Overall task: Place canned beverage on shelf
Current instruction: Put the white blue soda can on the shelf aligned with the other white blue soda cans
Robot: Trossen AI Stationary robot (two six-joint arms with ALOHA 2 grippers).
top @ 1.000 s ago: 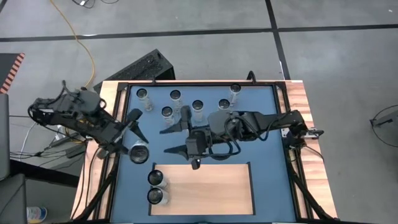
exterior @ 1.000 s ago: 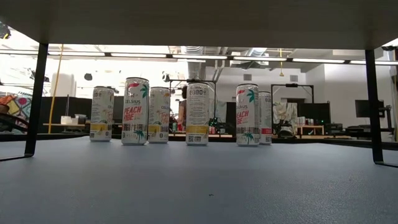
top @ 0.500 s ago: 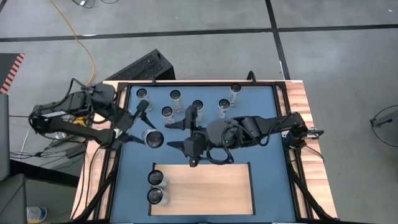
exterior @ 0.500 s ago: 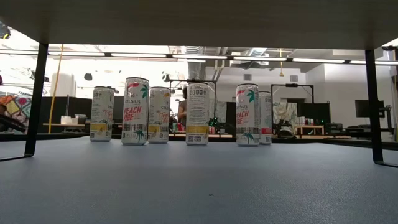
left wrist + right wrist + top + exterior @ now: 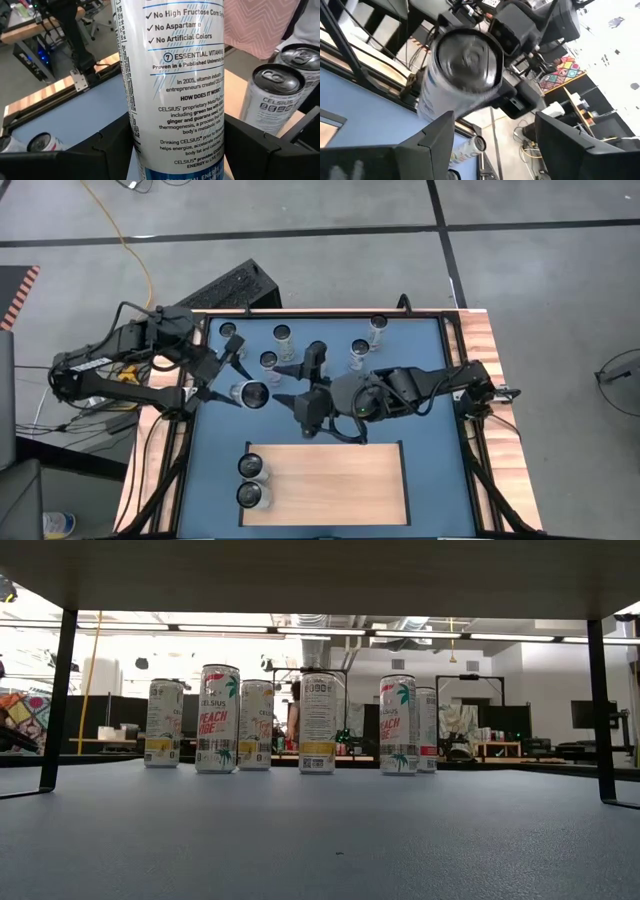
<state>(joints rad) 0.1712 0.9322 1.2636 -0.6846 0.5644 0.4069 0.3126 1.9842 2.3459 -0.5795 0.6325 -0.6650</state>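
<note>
left gripper [image 5: 232,377] jaws are clamping a can [image 5: 249,394] beyond the shelf [image 5: 325,480]; right gripper [image 5: 305,385], jaws wide, is risking collision.

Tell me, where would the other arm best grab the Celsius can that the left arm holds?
Probably the bare stretch of the Celsius can beyond the left gripper, which clamps its lower body. The open right gripper faces the can's free end, so it could come from that side and close across the smooth round wall.
</note>
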